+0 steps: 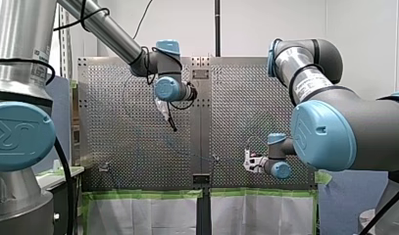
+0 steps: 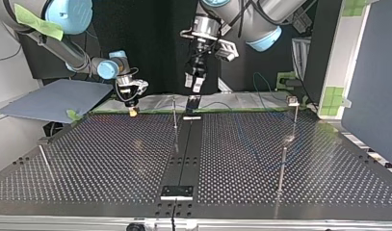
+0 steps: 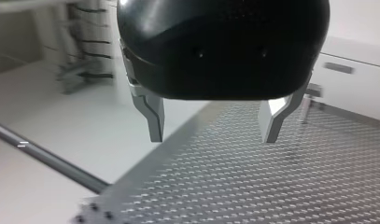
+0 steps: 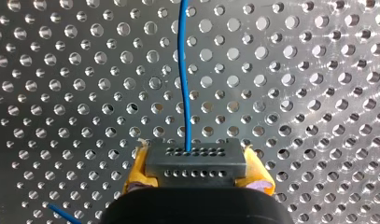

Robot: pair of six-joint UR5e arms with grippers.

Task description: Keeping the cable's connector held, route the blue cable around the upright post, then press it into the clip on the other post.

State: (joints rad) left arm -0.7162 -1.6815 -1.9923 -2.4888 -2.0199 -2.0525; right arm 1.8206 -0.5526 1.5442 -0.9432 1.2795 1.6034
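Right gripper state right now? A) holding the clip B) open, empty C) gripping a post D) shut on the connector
D: in the right wrist view the right gripper has its yellow pads clamped on the connector, with the blue cable leading out of it.

- Blue joint cap (image 1: pixel 18 134), at the front view's left: embossed logo mark, an "R" legible, remainder unclear.
- White label (image 1: pixel 311 84) on silver tube of right arm: printed lines, too small to read.
- Pale label (image 1: pixel 40 53) on silver column of left arm: unreadable.
- Top and wrist views: nothing legible.
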